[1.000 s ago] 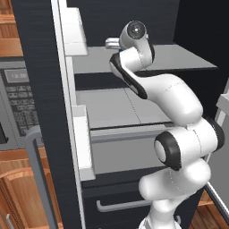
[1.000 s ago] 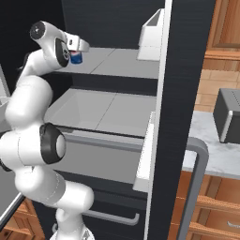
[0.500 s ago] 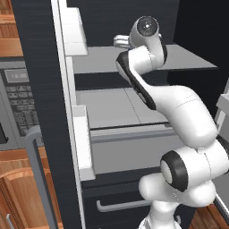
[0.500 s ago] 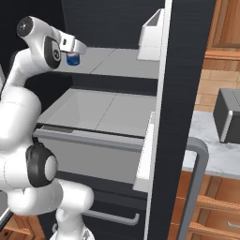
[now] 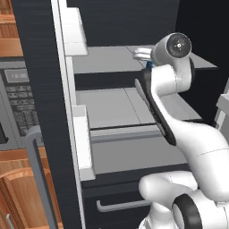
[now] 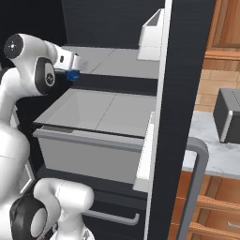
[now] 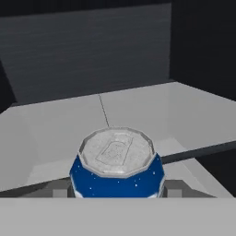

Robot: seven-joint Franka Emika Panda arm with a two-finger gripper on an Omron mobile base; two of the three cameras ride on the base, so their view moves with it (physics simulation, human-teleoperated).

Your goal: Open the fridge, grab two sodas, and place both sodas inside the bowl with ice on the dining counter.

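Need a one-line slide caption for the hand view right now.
Blue soda can held between the gripper fingers, silver top facing the camera, above the grey fridge shelf.

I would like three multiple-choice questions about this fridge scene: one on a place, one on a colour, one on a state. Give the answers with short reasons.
1. Where is the can?
A. between the pincer tips, at the open fridge
B. in a bowl
C. on the floor

2. What colour is the can's body?
A. red
B. blue
C. green

3. How is the fridge?
A. doors shut
B. doors open, shelves showing
C. lying on its side

Answers: 1 A, the hand view shows the can between the tips, grey shelves behind. 2 B, blue under a silver top. 3 B, both base views show a door swung out and bare shelves.
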